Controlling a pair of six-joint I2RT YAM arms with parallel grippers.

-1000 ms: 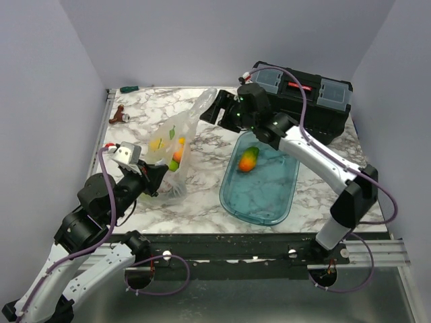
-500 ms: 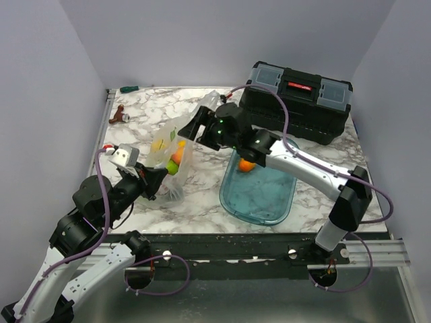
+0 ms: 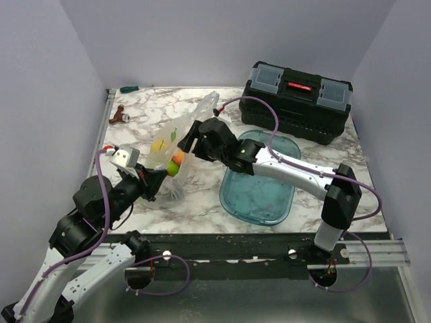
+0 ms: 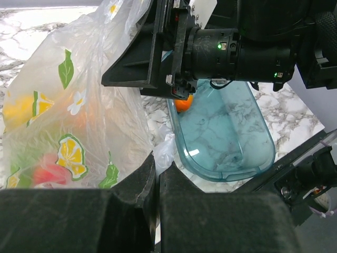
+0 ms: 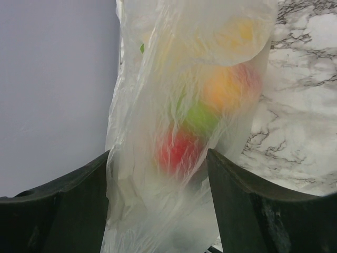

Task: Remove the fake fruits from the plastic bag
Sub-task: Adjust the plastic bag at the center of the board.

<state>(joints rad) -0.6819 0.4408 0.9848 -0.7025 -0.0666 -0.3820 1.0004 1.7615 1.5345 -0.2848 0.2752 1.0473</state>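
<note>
The plastic bag (image 3: 176, 138), see-through with lemon-slice print, stands tilted on the marble table with fake fruits inside. The right wrist view shows through the bag (image 5: 158, 211) a red apple (image 5: 176, 150), a green lime (image 5: 200, 118), a peach (image 5: 229, 87) and a yellow fruit (image 5: 237, 31). My right gripper (image 3: 188, 138) is open, its jaws on either side of the bag's upper part (image 5: 158, 158). My left gripper (image 3: 158, 183) is shut on the bag's upper edge. An orange fruit (image 4: 183, 104) lies in the blue tray (image 4: 231, 137), under the right wrist.
The blue-tinted oval tray (image 3: 259, 192) lies right of the bag. A black toolbox (image 3: 300, 91) stands at the back right. A green-handled screwdriver (image 3: 129, 88) and a small brown object (image 3: 120, 116) lie at the back left.
My right arm has swung left from above the tray to the bag, and its open jaws now straddle the bag. The left gripper has kept its hold on the bag's upper edge.
</note>
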